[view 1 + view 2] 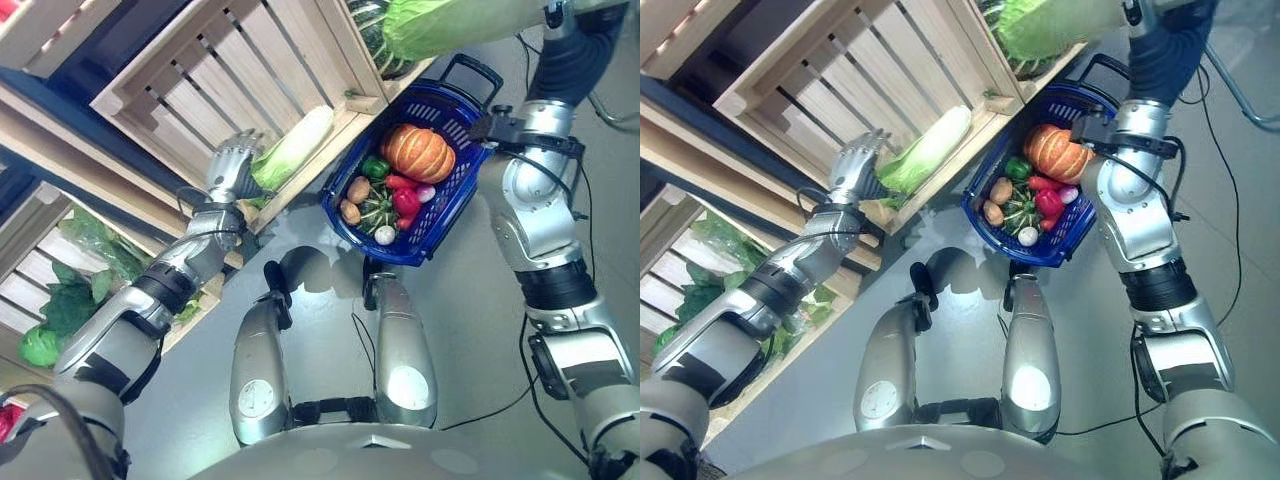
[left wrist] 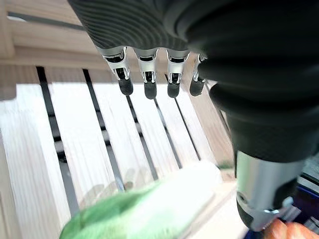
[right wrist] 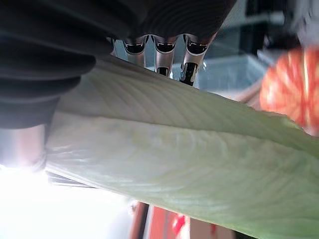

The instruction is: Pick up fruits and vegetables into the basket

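Wooden slatted crates (image 1: pixel 230 70) stood in tiers on shelving against a grey floor, one of them holding a long pale napa cabbage (image 1: pixel 295 145) with a white stalk and frilled green leaves, lying at the crate's front edge. Lower crates held loose dark-green leafy vegetables (image 1: pixel 70 300). The left hand (image 1: pixel 232 168) hovered just beside the leafy end of that cabbage, its fingers (image 2: pixel 147 84) straight and spread over the crate's slats, holding nothing. A blue plastic basket (image 1: pixel 440 215) with a black handle hung near the right forearm, beside the crate's corner. Inside it lay a ribbed orange pumpkin (image 1: pixel 418 152), a green pepper (image 1: pixel 375 167), red peppers (image 1: pixel 405 200), two brown potatoes (image 1: pixel 355 198), a striped dark-green squash (image 1: pixel 378 212) and a small white bulb (image 1: pixel 385 235). The right hand (image 3: pixel 164 50) was curled around a second, broad light-green cabbage (image 3: pixel 169 154), ribbed with pale veins, held up above the basket.
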